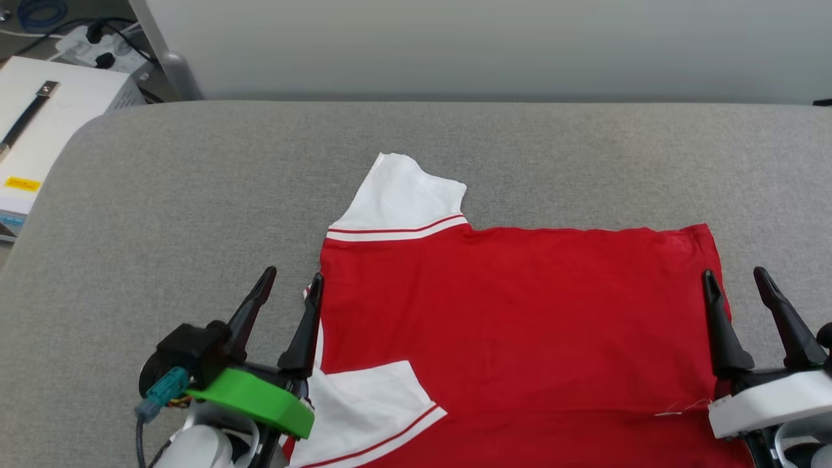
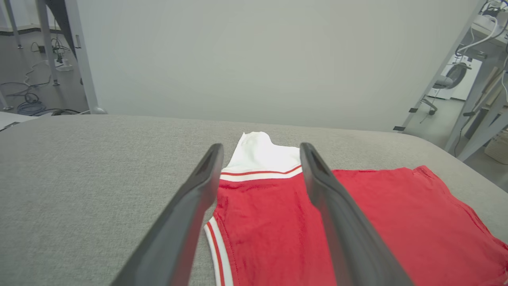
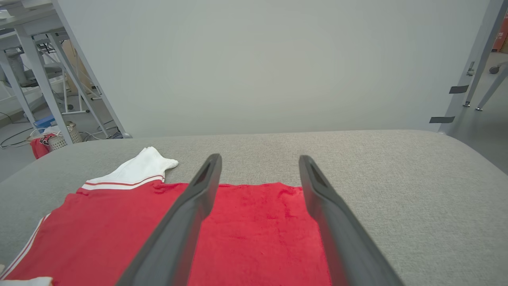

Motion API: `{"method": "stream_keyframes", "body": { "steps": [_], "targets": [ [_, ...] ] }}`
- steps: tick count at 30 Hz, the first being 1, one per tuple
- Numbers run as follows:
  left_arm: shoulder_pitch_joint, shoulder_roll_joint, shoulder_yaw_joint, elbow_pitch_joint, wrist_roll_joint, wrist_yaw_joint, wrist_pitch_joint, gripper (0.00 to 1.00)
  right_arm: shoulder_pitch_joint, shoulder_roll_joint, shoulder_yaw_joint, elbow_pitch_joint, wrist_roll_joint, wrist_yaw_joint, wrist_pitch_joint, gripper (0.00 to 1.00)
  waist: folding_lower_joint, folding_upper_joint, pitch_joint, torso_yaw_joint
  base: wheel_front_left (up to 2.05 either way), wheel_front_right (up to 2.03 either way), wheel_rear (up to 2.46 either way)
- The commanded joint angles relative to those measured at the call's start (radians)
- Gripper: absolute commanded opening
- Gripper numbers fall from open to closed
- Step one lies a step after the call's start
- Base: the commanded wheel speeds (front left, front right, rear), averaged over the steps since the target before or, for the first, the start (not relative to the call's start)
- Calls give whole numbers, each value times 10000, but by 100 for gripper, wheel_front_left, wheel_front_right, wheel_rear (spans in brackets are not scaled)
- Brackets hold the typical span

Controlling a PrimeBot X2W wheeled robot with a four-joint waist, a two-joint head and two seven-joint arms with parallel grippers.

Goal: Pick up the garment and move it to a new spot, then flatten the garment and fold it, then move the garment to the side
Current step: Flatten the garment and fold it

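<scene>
Bottom left of head view: left gripper [image 1: 294, 274], two long dark fingers spread wide, nothing btwn them, one finger over the shirt's neck-side edge, the other over bare table. Bottom right: right gripper [image 1: 734, 272], also spread and empty, straddling the hem edge. Neither touches cloth. Btwn them, filling lower centre, lies the red jersey T-shirt with short white sleeves and red-and-white striped trim [image 1: 520, 325], turned sideways, neck to frame left, hem to frame right, upper face plain red and nearly wrinkle-free. Near white sleeve [image 1: 370, 396] seems turned in over the body; far white sleeve [image 1: 403, 192] sticks out twd frame top. All on a grey fabric-covered table [image 1: 195, 162] w/ a pale wall behind. Prob. step: flattening about done, fold starting. Next move likely needs only the left gripper to drop, pinch the far white sleeve and fold it in evenly so the fold stays square.
</scene>
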Motion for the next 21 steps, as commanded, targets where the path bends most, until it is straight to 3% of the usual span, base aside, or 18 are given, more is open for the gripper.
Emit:
{"method": "stream_keyframes", "body": {
  "steps": [1, 5, 10, 11, 21],
  "targets": [
    [-434, 62, -126, 215, 290, -112, -43, 100, -312, 10, 77, -35, -93, -7, -27, 100, 0, 0, 453, -301, 0, 0, 0],
    [-1584, 145, -494, 825, 462, -356, 518, 100, -654, 26, 260, -166, -272, -7, -26, 100, 0, 0, 1053, -708, 0, 0, 0],
    [-3585, 520, -835, 1488, 365, -605, 2228, 100, -1096, 185, 597, -321, -405, -7, -5, 100, 0, 0, 1883, -1320, 0, 0, 0],
    [-4816, 860, -1045, 1822, 160, -720, 3300, 100, -1439, 292, 827, -345, -460, -7, -24, 100, 0, 0, 2409, -1720, 0, 0, 0],
    [-8702, 2338, -2162, 3642, -1572, -807, 7211, 100, -2423, 629, 1693, -140, -507, -7, -362, 100, 0, 0, 3852, -2950, 0, 0, 0]
  ]
}}
